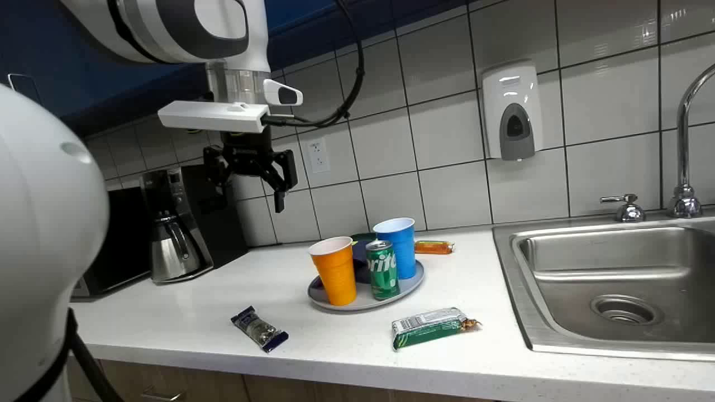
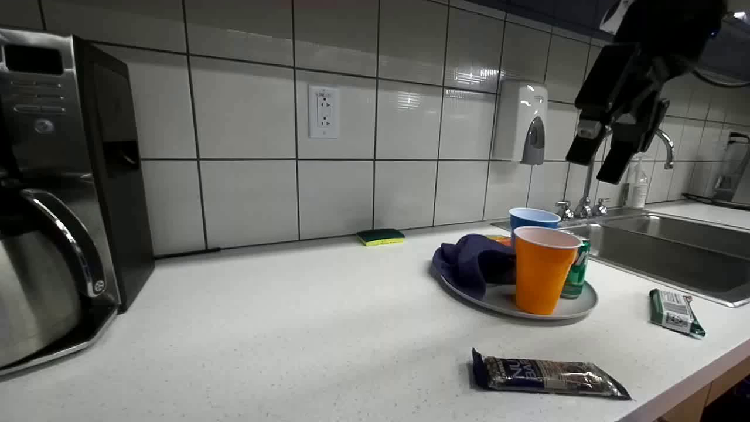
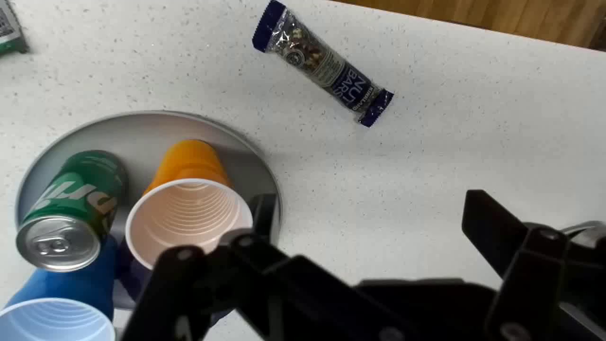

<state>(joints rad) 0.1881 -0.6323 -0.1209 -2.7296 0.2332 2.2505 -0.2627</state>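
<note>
On a plate (image 1: 364, 297) left of the sink (image 1: 609, 259) stand two cups (image 1: 337, 276) and a can (image 1: 383, 273).

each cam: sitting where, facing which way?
In an exterior view: close beside the arm, facing the tiled wall and sink; arm and claw show.
In an exterior view: near the coffee maker, looking over the counter at the tiled wall; mostly claw shows, top right.
Wrist view: wrist-mounted, looking down on the nut bar and plate; claw's fingers low in frame.
Both exterior views share sink and soap dispenser.

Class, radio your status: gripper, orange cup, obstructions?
Gripper open, empty, above counter. Orange cup standing on gray plate. Sprite can and blue cup nearby may crowd it.
</note>
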